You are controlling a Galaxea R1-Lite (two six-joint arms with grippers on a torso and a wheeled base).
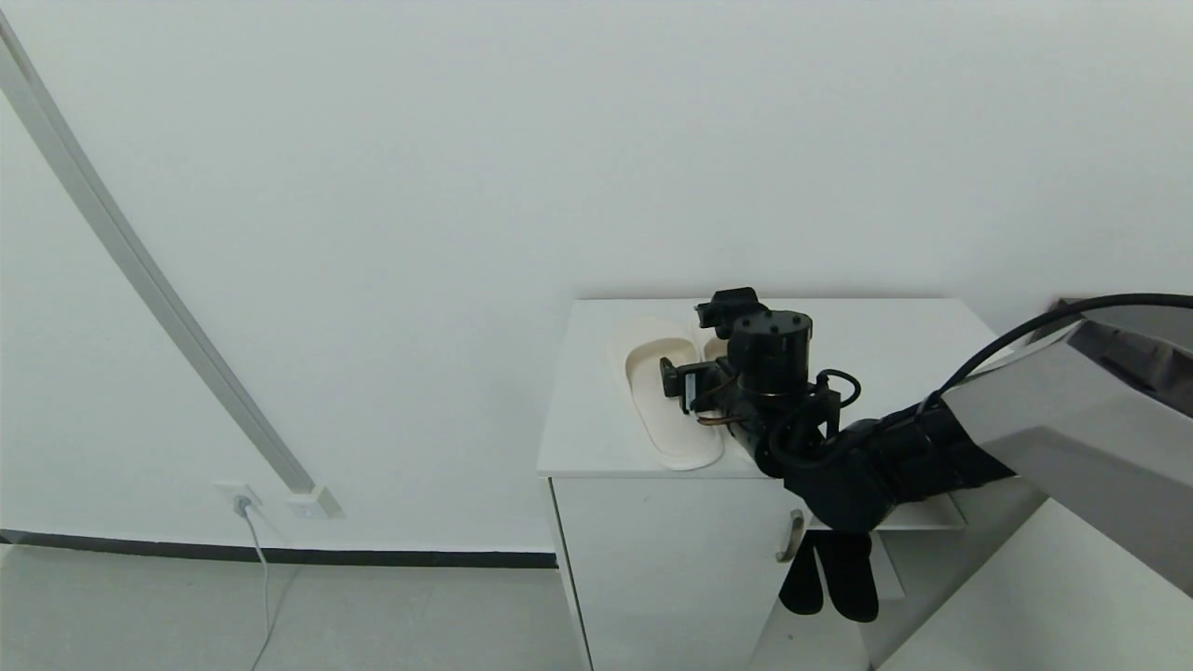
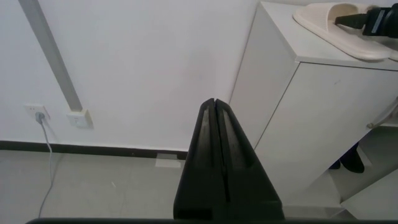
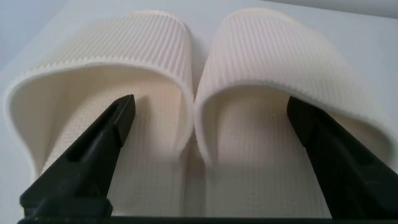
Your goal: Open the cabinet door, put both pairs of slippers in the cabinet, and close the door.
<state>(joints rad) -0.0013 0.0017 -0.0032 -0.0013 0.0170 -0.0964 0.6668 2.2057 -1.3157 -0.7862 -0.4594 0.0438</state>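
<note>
A pair of cream slippers [image 1: 666, 401] lies side by side on top of the white cabinet [image 1: 652, 568]. My right gripper [image 1: 699, 340] is open at their heel openings. In the right wrist view one finger [image 3: 93, 162] sits inside one cream slipper [image 3: 106, 93] and the other finger [image 3: 336, 155] inside its mate [image 3: 292, 62], so the jaws straddle the two inner walls. A pair of black slippers [image 1: 829, 578] stands inside the cabinet's open lower right compartment. My left gripper [image 2: 214, 109] is shut and holds nothing; it is held beside the cabinet [image 2: 311, 112] at about the height of its top, over the floor.
The left door carries a metal handle [image 1: 790, 536]. Wall sockets [image 1: 244, 494] with a plugged cable and a slanted white conduit [image 1: 140, 270] are on the wall left of the cabinet. Bare floor [image 1: 280, 615] lies on that side.
</note>
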